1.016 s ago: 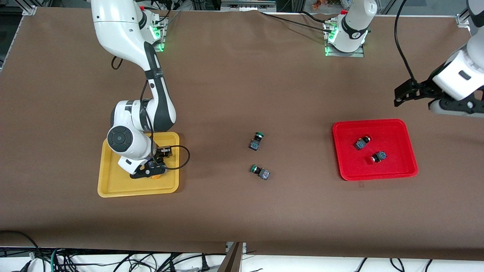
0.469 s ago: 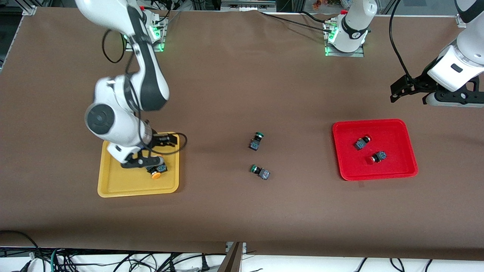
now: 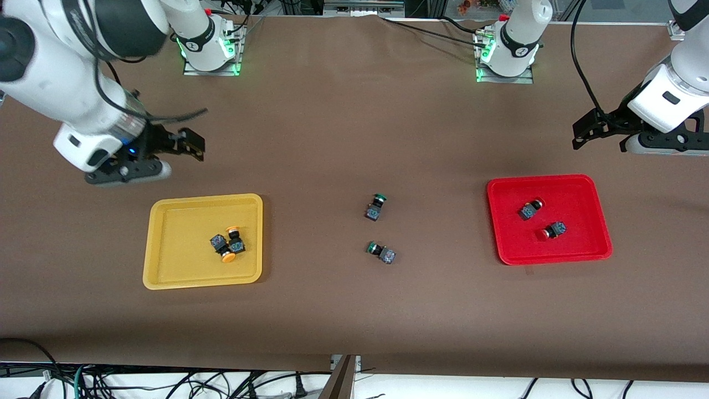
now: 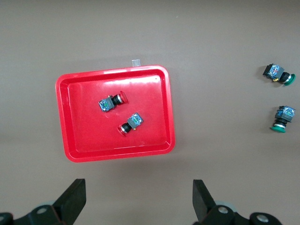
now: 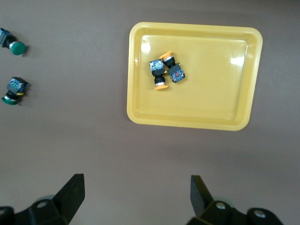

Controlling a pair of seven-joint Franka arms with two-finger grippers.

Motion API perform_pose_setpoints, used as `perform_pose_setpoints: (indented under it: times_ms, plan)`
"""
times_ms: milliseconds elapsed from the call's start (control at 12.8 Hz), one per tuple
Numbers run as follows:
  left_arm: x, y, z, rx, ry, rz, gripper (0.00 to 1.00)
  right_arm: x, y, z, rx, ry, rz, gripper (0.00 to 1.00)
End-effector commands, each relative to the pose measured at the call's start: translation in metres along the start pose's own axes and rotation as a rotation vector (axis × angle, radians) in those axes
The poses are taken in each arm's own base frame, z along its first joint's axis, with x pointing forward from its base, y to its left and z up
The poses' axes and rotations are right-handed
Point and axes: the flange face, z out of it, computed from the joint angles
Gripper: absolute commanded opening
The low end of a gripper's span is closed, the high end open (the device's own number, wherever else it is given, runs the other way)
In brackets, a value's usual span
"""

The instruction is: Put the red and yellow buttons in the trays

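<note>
From my remote seat, both arms are up high, the right one still moving, and nothing's in their fingers. The right end effector (image 3: 145, 160) hangs over bare worktop (image 3: 332, 111) near the right arm's end, just off the yellow tray (image 3: 166, 266), jaws spread wide and empty. The left end effector (image 3: 612, 133) hangs over the left arm's end of the worktop, close by the red tray (image 3: 601, 221), also wide open with nothing in it.

Both yellow buttons (image 3: 228, 245) sit in the yellow tray, pressed up against each other, toward the tray's side that faces the middle of the worktop. The two red buttons (image 3: 543, 220) lie in the red tray, near each other but not touching.

Out in the middle of the worktop, between the trays, I see two green-capped switches (image 3: 378, 230) lying loose, one nearer the front edge than the other. They're well clear of both trays.
</note>
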Motion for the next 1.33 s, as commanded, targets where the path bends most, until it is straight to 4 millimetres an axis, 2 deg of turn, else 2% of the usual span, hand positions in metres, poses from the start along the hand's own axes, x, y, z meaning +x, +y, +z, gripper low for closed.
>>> perform_pose_setpoints:
  times_ms: [0,625,938,1250]
  plan:
    - [0.0,0.003,-0.006,-0.013,-0.015,-0.005,1.0,-0.02,0.008,-0.005,-0.001,-0.015,0.008,1.0]
    - [-0.003,0.002,-0.005,-0.01,-0.036,-0.005,1.0,-0.029,0.033,-0.016,-0.03,0.001,0.004,1.0]
    - [-0.003,0.002,-0.005,-0.01,-0.036,-0.003,1.0,-0.031,0.036,-0.019,-0.049,0.005,-0.008,1.0]
    - [-0.003,0.003,-0.006,-0.01,-0.035,-0.001,1.0,-0.042,0.039,-0.016,-0.075,0.01,-0.008,1.0]
